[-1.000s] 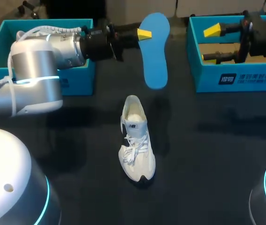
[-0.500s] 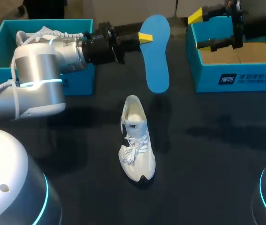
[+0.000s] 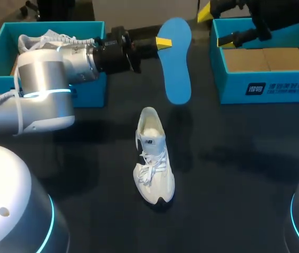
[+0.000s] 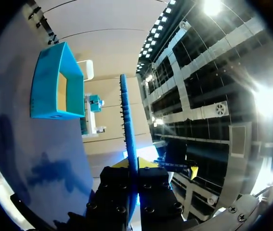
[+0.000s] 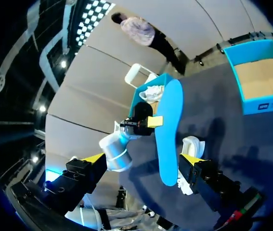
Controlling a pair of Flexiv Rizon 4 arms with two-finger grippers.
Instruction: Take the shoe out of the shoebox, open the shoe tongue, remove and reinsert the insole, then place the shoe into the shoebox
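Insole [image 3: 174, 63], clamped in your left gripper [image 3: 164, 42], is hanging lengthwise toward the shoe [image 3: 152, 158]; your right gripper [image 3: 211, 26] is standing wide.

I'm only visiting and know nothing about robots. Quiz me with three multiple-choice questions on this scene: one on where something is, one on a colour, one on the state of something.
1. Where is the blue insole?
A) inside the shoe
B) held up above the table
C) lying in a shoebox

2. The shoe standing on the table is:
A) red
B) black
C) white

3. The left hand is:
A) shut on the insole
B) open and empty
C) shut on a lace

Answers:
1 B: the insole hangs from the left hand, clear of the table.
2 C: the shoe's upper is plainly white.
3 A: the left wrist view shows the left hand clamped on the insole from both sides.
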